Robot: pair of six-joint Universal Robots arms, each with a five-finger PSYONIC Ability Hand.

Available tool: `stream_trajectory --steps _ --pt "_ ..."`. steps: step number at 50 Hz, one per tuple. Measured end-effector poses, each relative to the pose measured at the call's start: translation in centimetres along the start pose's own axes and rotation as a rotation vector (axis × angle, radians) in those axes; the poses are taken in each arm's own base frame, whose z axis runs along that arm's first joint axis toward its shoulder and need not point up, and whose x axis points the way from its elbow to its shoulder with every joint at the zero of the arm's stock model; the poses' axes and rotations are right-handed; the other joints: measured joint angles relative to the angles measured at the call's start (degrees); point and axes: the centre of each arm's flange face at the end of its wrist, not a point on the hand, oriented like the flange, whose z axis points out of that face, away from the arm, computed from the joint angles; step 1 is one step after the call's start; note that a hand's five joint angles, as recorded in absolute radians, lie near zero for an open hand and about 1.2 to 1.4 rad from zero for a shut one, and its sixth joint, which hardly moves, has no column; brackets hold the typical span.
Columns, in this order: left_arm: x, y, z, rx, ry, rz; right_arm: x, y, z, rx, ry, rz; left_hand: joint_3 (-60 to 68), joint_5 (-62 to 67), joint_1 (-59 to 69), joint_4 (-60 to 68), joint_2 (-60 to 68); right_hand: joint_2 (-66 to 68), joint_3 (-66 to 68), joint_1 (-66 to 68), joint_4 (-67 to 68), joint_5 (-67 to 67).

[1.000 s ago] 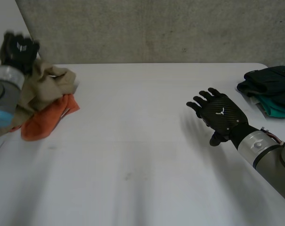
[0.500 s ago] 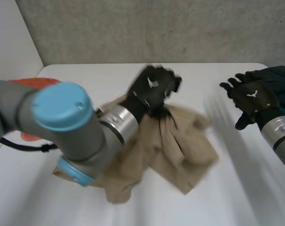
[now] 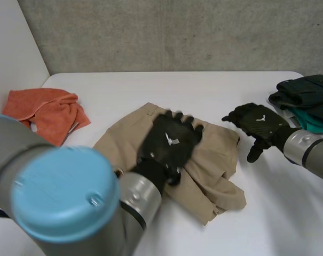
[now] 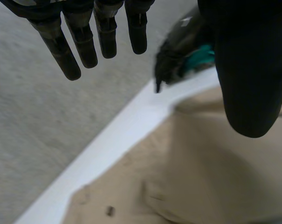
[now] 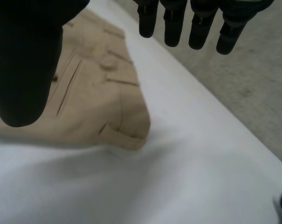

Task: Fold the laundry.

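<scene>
Mid-frame on the counter (image 3: 150, 90) we've got the tan pants (image 3: 214, 160) lying crumpled. Left hand (image 3: 171, 141) over them, right hand (image 3: 257, 121) at their right edge. Both sets of fingers (image 4: 103, 37) straight and empty, probably poised to flatten.

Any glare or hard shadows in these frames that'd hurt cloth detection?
Head view: soft, even light, no glare on the white table; khaki shorts cast only a thin soft shadow at their near edge. Left wrist view: left hand is a dark silhouette over the lit shorts. Right wrist view: right hand likewise dark, table without hotspots.
</scene>
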Motion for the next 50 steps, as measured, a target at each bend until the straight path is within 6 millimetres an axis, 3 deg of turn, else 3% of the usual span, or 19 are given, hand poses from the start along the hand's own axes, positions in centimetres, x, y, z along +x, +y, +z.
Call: stream_trajectory --steps 4,9,12,13,14,15,16,18,21,26,34,40,43,45,47,50 --pt "2.7 2.4 0.2 -0.061 0.062 0.014 -0.4 1.7 1.6 -0.019 -0.045 -0.111 0.0 0.0 0.0 0.0 0.0 0.1 0.1 0.0 0.1 0.1" --pt "3.9 3.9 1.1 -0.088 0.088 0.028 -0.8 2.8 2.5 -0.027 -0.065 -0.177 0.2 0.2 0.4 0.2 0.4 0.1 0.3 0.3 0.4 0.4" --pt "4.7 4.9 2.3 -0.092 0.094 0.041 -1.5 3.7 3.6 -0.028 -0.085 -0.212 9.9 11.0 10.9 10.2 9.8 3.1 3.7 1.9 3.6 3.6" --pt "4.8 5.1 2.6 -0.089 0.093 0.043 -1.5 3.8 3.7 -0.027 -0.086 -0.213 19.8 20.9 22.1 20.3 19.7 4.4 5.0 3.1 4.9 4.9" --pt "4.9 5.1 2.8 -0.086 0.092 0.045 -1.7 3.9 4.0 -0.023 -0.089 -0.219 22.4 23.5 24.9 22.8 23.5 11.3 11.7 10.9 11.6 11.6" --pt "5.0 5.2 3.2 -0.078 0.088 0.050 -1.9 4.0 4.3 -0.015 -0.091 -0.225 39.3 40.0 42.9 39.8 39.4 24.4 23.2 23.4 23.1 23.0" --pt "5.0 5.1 3.5 -0.070 0.085 0.053 -1.9 4.0 4.5 -0.008 -0.090 -0.229 44.4 45.2 46.9 45.1 44.7 33.1 32.7 31.3 32.6 31.1" --pt "4.9 4.9 3.9 -0.051 0.075 0.061 -2.0 3.9 4.9 0.008 -0.086 -0.236 49.7 49.6 49.1 50.8 50.5 48.1 47.3 43.4 47.3 46.7" --pt "4.8 4.5 4.3 -0.031 0.064 0.068 -2.1 3.6 5.3 0.034 -0.077 -0.239 50.6 49.6 49.1 51.8 51.3 54.3 54.4 48.7 54.6 53.2" --pt "3.0 0.7 4.3 0.078 0.005 0.081 -1.9 1.4 5.6 0.119 -0.039 -0.201 50.6 49.6 49.1 51.8 51.3 54.5 55.8 50.6 56.3 54.9" --pt "-0.9 -6.1 2.4 0.252 -0.091 0.054 -0.1 -2.8 4.3 0.210 0.023 -0.108 51.0 49.6 49.1 51.8 51.5 54.5 55.8 50.6 56.3 55.2" --pt "-4.1 -11.4 0.4 0.393 -0.175 0.023 2.5 -6.7 2.3 0.261 0.112 -0.068 51.0 49.6 49.1 52.1 51.5 54.5 56.0 50.6 56.5 55.2" --pt "-7.3 -15.4 -1.4 0.507 -0.260 -0.004 5.4 -12.3 -1.4 0.356 0.220 -0.082 51.0 49.6 49.1 52.1 51.5 54.5 56.0 50.6 56.5 55.2" --pt "-8.9 -17.2 -2.4 0.561 -0.304 -0.020 6.5 -15.0 -3.4 0.411 0.264 -0.091 51.1 49.6 49.1 52.1 51.6 54.5 56.0 50.6 56.5 55.2" --pt "-11.1 -19.4 -3.9 0.632 -0.359 -0.044 7.5 -19.0 -6.5 0.505 0.318 -0.104 51.3 49.6 49.1 52.1 51.7 54.5 56.0 50.8 56.6 55.2" --pt "-12.9 -21.1 -5.3 0.693 -0.404 -0.071 8.1 -22.0 -8.8 0.586 0.349 -0.105 51.4 49.6 49.1 52.1 51.8 54.5 56.0 50.9 56.6 55.4"
